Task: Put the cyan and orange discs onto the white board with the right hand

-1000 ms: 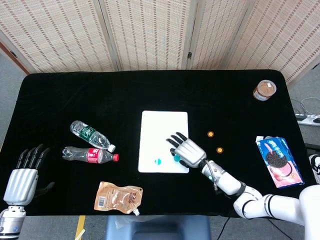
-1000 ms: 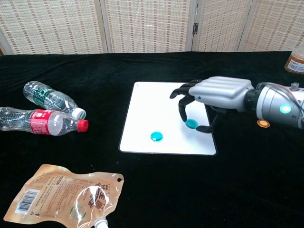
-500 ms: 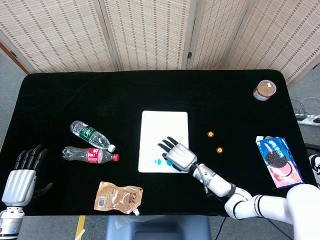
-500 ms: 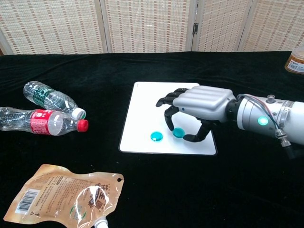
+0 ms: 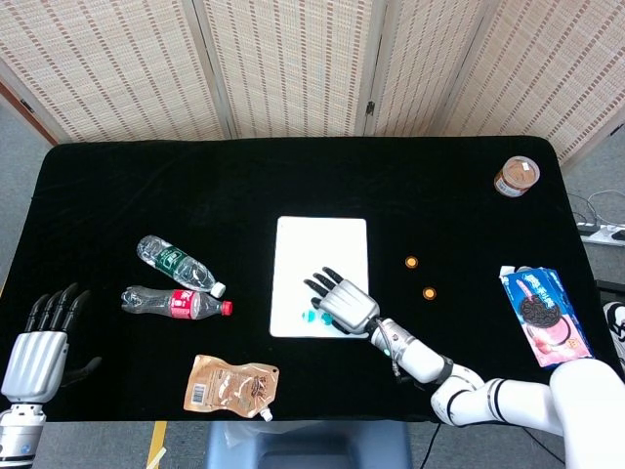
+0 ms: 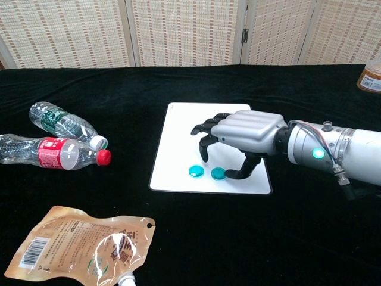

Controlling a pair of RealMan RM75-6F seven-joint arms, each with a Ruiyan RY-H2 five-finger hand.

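While hovering over the near edge of the white board (image 6: 196,128), right hand (image 6: 238,134) has fingers loosely apart, holding nothing; two cyan discs (image 6: 206,172) lie beneath. Orange discs (image 5: 419,277) wait at 3 o'clock, off-board. Left hand (image 5: 37,342) idle, spread.

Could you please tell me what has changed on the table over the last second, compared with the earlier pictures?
The right robot hand carried the second flat cyan disc leftward across the white rectangular board and let it go; it now lies beside the first flat cyan disc, with the fingers lifted off it. The left robot hand, the two small orange discs on the black cloth and the clear plastic bottles stayed put.
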